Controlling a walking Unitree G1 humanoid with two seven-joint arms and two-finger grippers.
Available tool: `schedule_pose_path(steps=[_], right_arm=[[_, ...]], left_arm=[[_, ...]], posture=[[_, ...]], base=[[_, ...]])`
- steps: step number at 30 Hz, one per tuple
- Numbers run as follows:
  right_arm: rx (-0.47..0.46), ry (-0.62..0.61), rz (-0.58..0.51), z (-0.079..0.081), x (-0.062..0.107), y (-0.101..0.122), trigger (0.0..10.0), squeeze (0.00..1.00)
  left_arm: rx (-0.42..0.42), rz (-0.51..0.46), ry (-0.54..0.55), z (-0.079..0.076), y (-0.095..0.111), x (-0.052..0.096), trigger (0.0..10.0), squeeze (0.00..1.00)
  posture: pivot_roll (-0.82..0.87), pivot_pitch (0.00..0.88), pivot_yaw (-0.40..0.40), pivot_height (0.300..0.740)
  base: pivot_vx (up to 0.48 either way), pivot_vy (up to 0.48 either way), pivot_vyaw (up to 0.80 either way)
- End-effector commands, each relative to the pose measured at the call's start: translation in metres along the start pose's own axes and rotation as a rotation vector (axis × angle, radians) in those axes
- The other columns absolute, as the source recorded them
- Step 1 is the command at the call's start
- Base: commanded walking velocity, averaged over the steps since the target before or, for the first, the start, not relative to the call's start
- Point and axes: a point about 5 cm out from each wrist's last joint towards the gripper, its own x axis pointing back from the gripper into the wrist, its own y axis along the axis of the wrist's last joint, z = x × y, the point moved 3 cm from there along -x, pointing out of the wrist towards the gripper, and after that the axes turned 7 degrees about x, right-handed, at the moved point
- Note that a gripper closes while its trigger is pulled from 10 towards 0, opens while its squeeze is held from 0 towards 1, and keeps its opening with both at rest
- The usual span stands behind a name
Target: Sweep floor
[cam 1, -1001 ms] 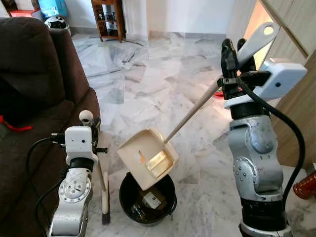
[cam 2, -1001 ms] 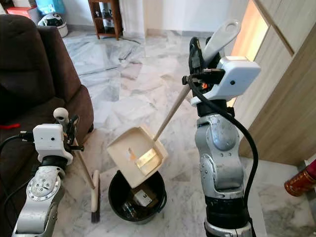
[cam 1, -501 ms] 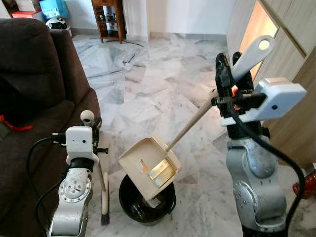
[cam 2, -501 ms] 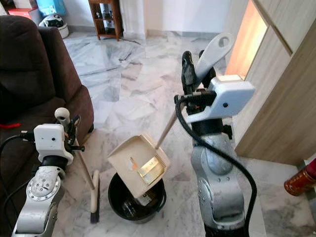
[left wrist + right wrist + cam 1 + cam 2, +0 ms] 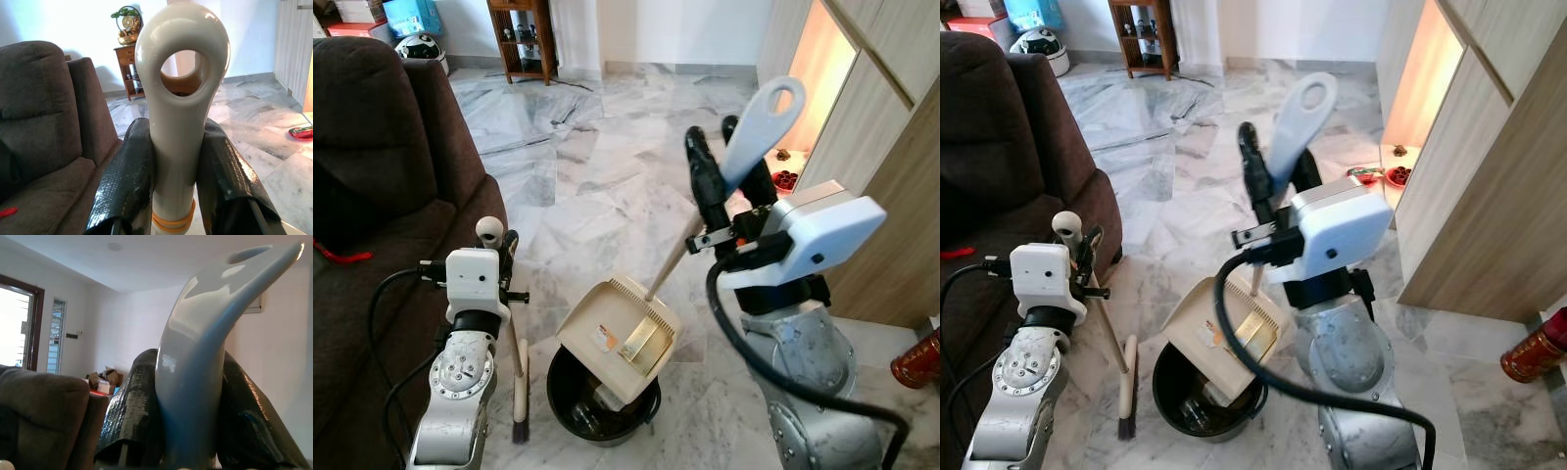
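Over the black bin (image 5: 602, 406), the right gripper (image 5: 729, 176) clamps the dustpan (image 5: 619, 338) handle; the left gripper (image 5: 173, 161) grips the broom (image 5: 517, 367) top. Both look light, rigid, slick plastic.

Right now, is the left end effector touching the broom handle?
Touching. The left wrist view shows both black fingers pressed against the cream broom handle, with no gap on either side. In the left eye view the left end effector holds the broom upright beside the sofa.

Cream broom handle (image 5: 178, 122) between left tool's (image 5: 177, 181) fingers (image 5: 128, 181).
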Motion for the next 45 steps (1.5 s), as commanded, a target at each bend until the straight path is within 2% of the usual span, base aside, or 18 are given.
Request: schedule_pose_path(steps=[1,6,12,21,31,34,37,45], right_arm=[[-0.024,-0.005,-0.089,0.001,0.001,0.023,10.0,0.00],[-0.006,0.030,-0.142,0.015,0.004,0.038,10.0,0.00],[0.010,0.033,-0.159,0.018,0.003,0.043,10.0,0.00],[0.073,0.052,-0.245,0.028,0.003,0.058,10.0,0.00],[0.061,0.063,-0.265,0.033,0.003,0.062,10.0,0.00],[0.015,0.104,-0.234,0.040,0.004,0.059,10.0,0.00],[0.054,0.098,-0.262,0.040,0.005,0.063,10.0,0.00],[0.062,0.128,-0.266,0.044,0.006,0.062,10.0,0.00]], left_arm=[[-0.023,-0.068,-0.008,0.001,0.013,-0.003,10.0,0.00],[-0.022,-0.070,-0.007,0.001,0.013,-0.005,10.0,0.00],[-0.020,-0.073,-0.008,0.000,0.013,-0.006,10.0,0.00],[-0.020,-0.080,-0.008,0.001,0.014,-0.007,10.0,0.00],[-0.022,-0.087,-0.007,0.001,0.015,-0.009,10.0,0.00],[-0.022,-0.088,-0.007,0.001,0.015,-0.009,10.0,0.00],[-0.021,-0.088,-0.006,0.001,0.015,-0.009,10.0,0.00],[-0.022,-0.090,0.003,0.002,0.015,-0.008,10.0,0.00]], posture=[[-0.01,0.101,0.061,0.740],[-0.01,0.098,0.058,0.740],[-0.01,0.098,0.057,0.740],[-0.01,0.093,0.056,0.740],[-0.01,0.093,0.056,0.740],[-0.01,0.086,0.054,0.740],[0.00,0.086,0.053,0.740],[0.00,0.085,0.047,0.740]], base=[[0.000,0.000,0.00],[0.000,0.000,0.00],[0.000,0.000,0.00],[0.000,0.000,0.00],[0.000,0.000,0.00],[0.000,0.000,0.00],[0.000,0.000,0.00],[0.000,0.000,0.00]])
